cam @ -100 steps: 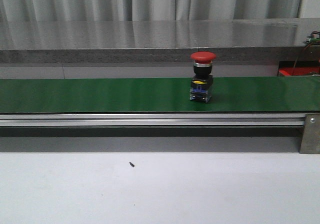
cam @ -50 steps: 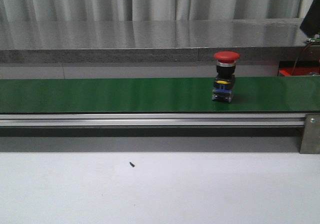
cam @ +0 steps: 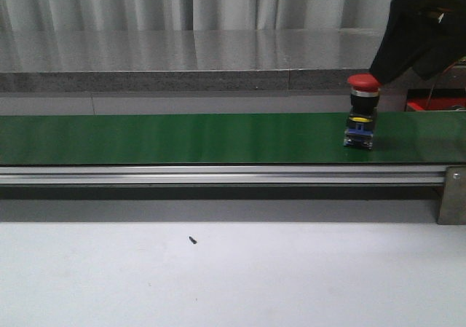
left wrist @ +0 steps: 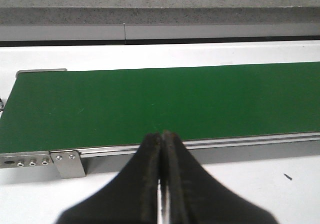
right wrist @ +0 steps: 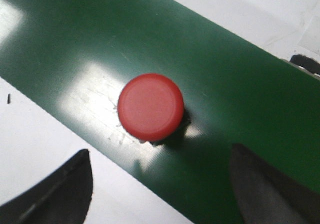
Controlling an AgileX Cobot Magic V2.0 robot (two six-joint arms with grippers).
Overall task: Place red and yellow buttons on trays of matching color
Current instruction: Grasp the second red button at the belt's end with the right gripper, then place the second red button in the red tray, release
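Note:
A red button (cam: 362, 113) with a mushroom cap on a black, blue and yellow base stands upright on the green belt (cam: 182, 138), near its right end. From the right wrist view, its round cap (right wrist: 150, 107) lies just ahead of my right gripper (right wrist: 161, 156). That gripper is open, hovering above the button with its fingers wide apart and nothing between them. My right arm (cam: 422, 28) shows dark at the upper right, over the button. My left gripper (left wrist: 162, 136) is shut and empty, near the belt's front rail. No yellow button is in view.
The belt's metal rail (cam: 218, 174) runs along its front, with a bracket (cam: 451, 194) at the right end. A grey ledge (cam: 218, 57) runs behind the belt. A red patch (cam: 428, 105) shows behind the belt at far right; I cannot tell whether it is a tray.
The red button has travelled to the right along the belt. My right arm has come into the front view at the upper right, above the button.

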